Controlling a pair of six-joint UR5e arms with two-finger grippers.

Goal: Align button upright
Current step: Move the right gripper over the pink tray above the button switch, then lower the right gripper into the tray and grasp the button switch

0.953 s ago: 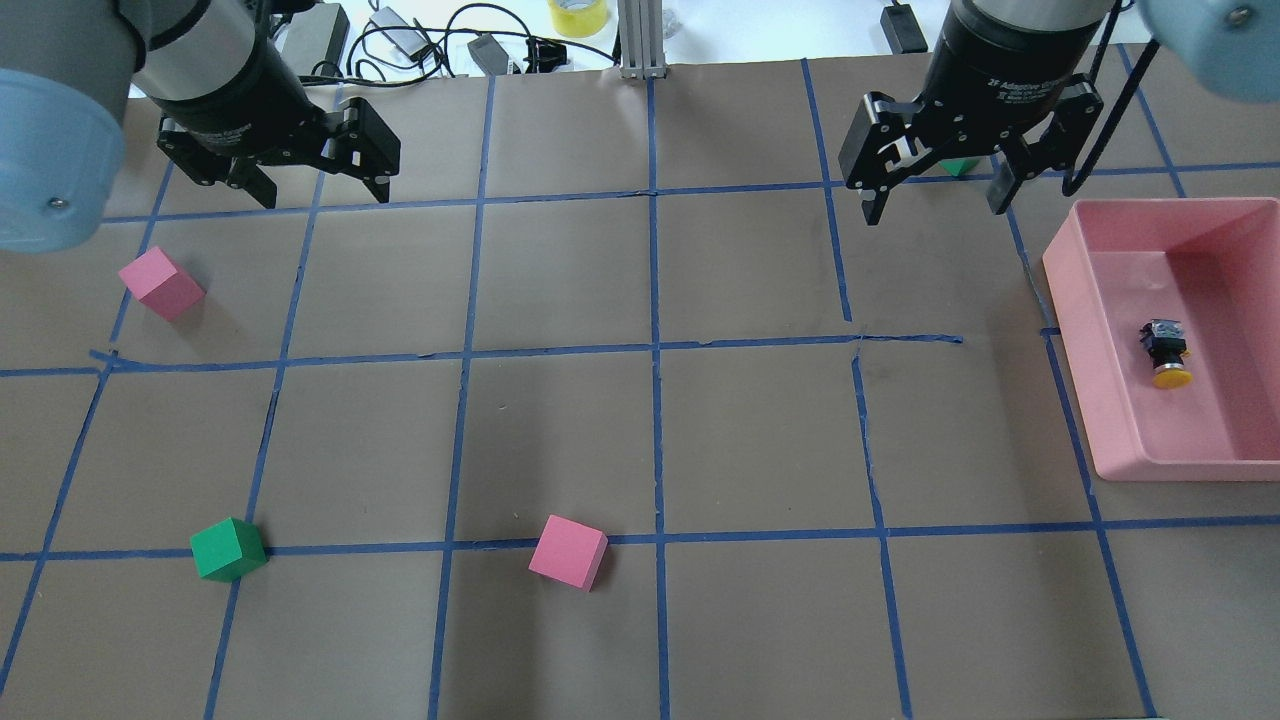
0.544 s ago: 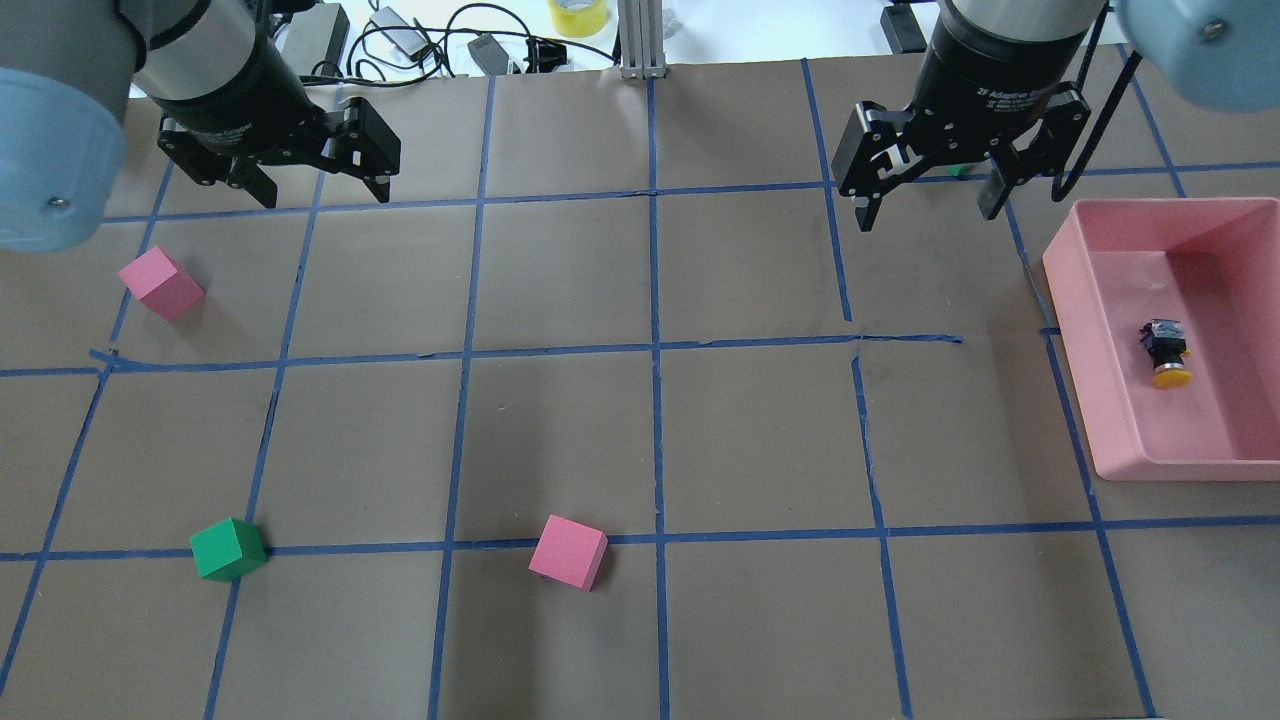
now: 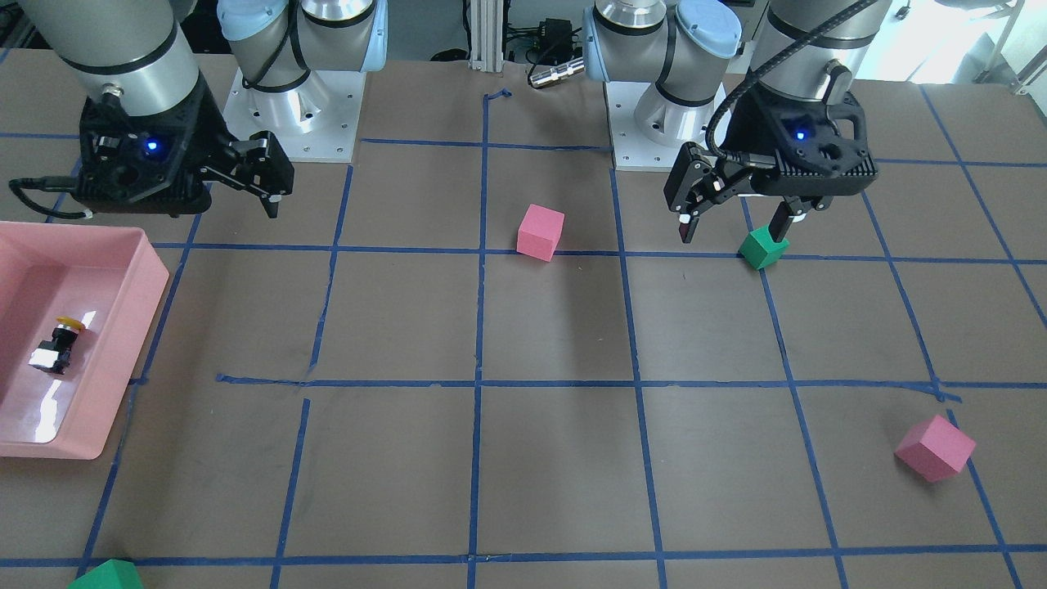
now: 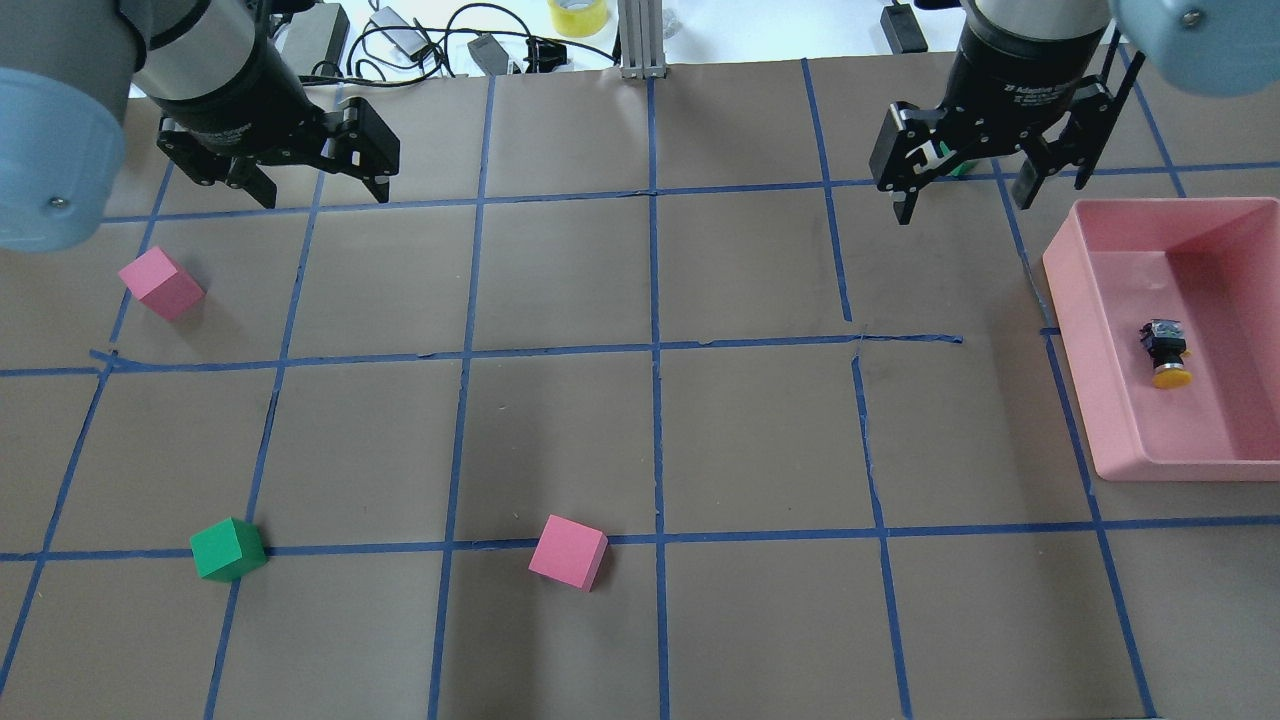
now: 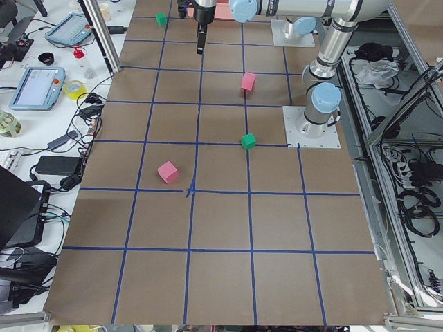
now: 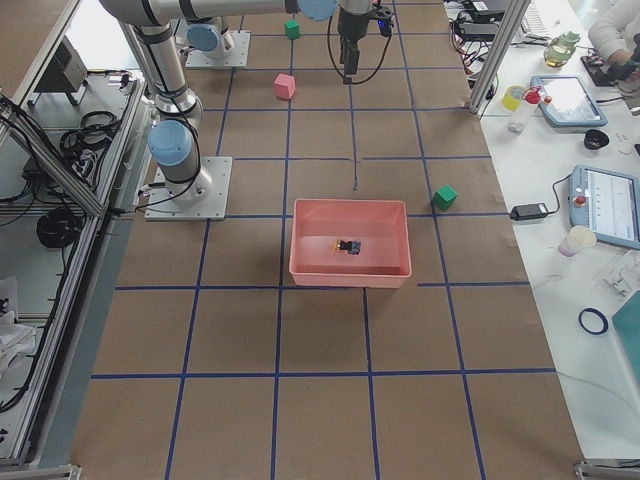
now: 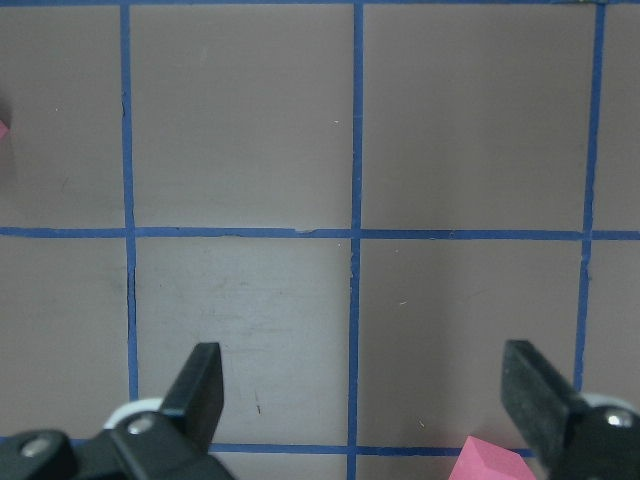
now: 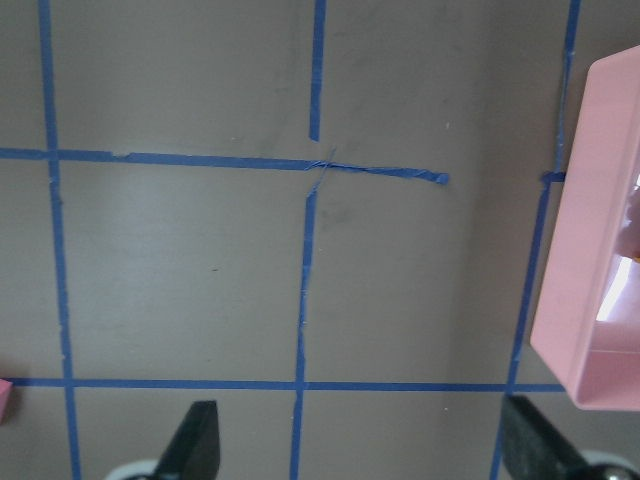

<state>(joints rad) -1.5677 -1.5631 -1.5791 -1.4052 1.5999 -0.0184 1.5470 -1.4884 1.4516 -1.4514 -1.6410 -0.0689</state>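
step: reach, button (image 4: pixel 1167 356) unheld, on its side in pink tray (image 4: pixel 1075 300) at right | right gripper (image 4: pixel 965 205): wide open, empty, left of tray's far corner | left gripper (image 4: pixel 322 195): wide open, empty | next: right gripper should cross over tray, descend astride button

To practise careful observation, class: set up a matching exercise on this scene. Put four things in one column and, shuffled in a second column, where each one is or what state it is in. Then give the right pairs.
Things
1. button
2. pink tray
3. left end effector
4. yellow tape roll

Places or states
A. open, holding nothing
B. beyond the brown paper, beside cables
C. on the table, on the robot's right
D. lying on its side, cap not up

Pairs: 1-D, 2-C, 3-A, 4-B
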